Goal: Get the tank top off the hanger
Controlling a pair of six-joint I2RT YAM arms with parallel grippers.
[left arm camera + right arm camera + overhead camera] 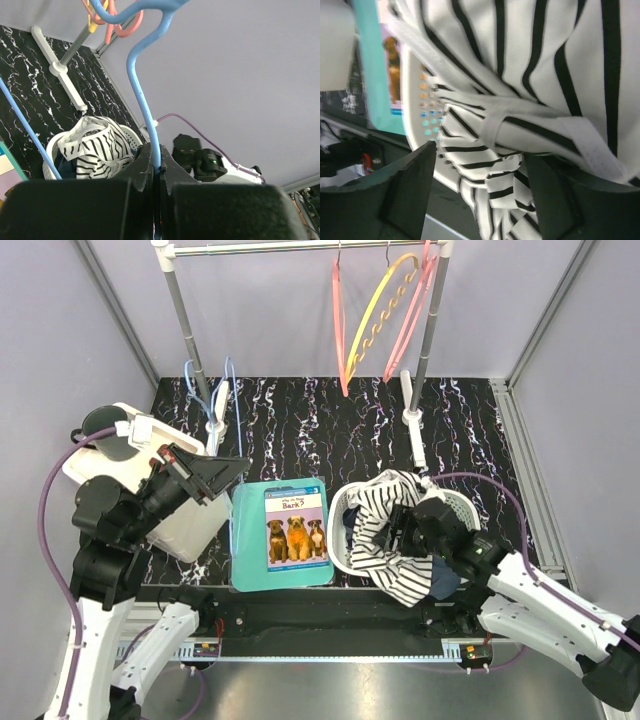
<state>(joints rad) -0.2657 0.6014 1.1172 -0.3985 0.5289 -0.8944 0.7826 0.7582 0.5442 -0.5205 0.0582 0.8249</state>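
The black-and-white striped tank top lies heaped in the white laundry basket and spills over its front rim. It is off the blue hanger. My left gripper is shut on that hanger's shoulder, which rises bare from between the jaws. The tank top shows beyond, in the basket. My right gripper hovers at the basket with its jaws open. Striped cloth hangs between and above its fingers, and they do not pinch it.
A purple book with three dogs on its cover lies left of the basket. A white bin stands under the left arm. At the back a rail carries pink and yellow hangers. Rack posts stand on the black marbled tabletop.
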